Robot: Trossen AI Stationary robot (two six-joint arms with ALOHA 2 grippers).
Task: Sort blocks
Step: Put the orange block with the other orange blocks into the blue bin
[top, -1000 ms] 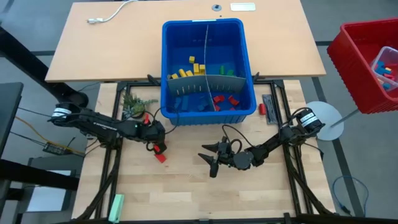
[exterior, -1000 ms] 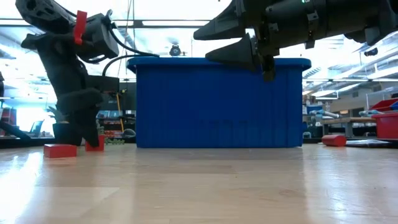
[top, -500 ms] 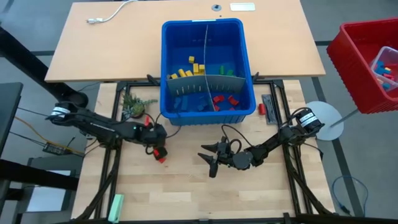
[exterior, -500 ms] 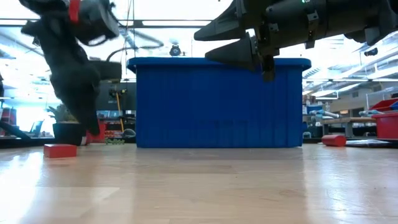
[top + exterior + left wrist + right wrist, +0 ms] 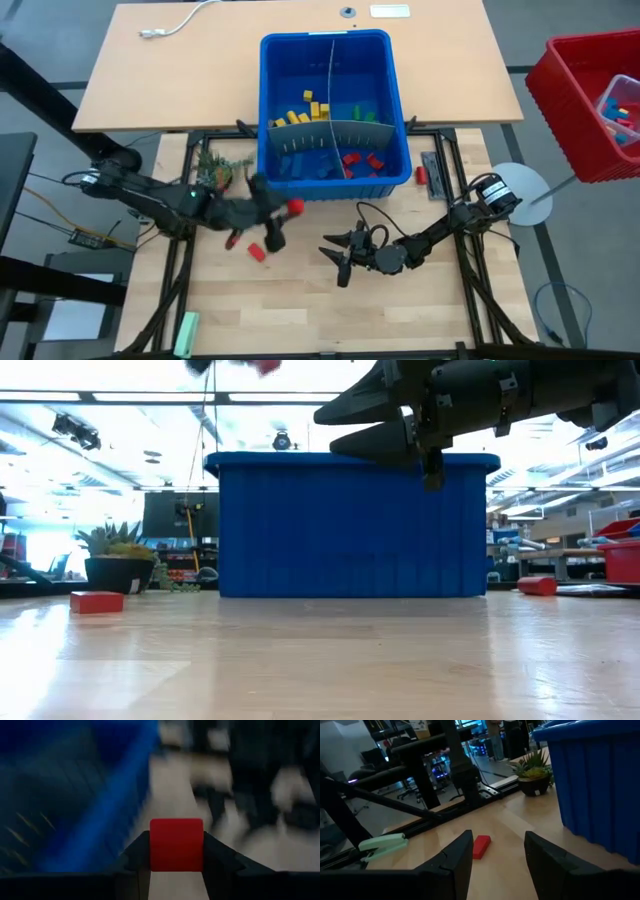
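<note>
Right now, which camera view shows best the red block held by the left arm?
The left wrist view: the red block fills the gap between the left fingers. The high view shows it small and blurred; the low view catches only its edge; the right wrist view misses it.

Two arms carry one pincer each: left pincer, right pincer. There is one blue bin, one red bin, one plant and one green bar. Three red blocks sit outside the blue bin: the gripped block, the loose block on the desk, and the side block. Inside the bin are about three red ones; the yellow, blue and green are too crowded to count.
</note>
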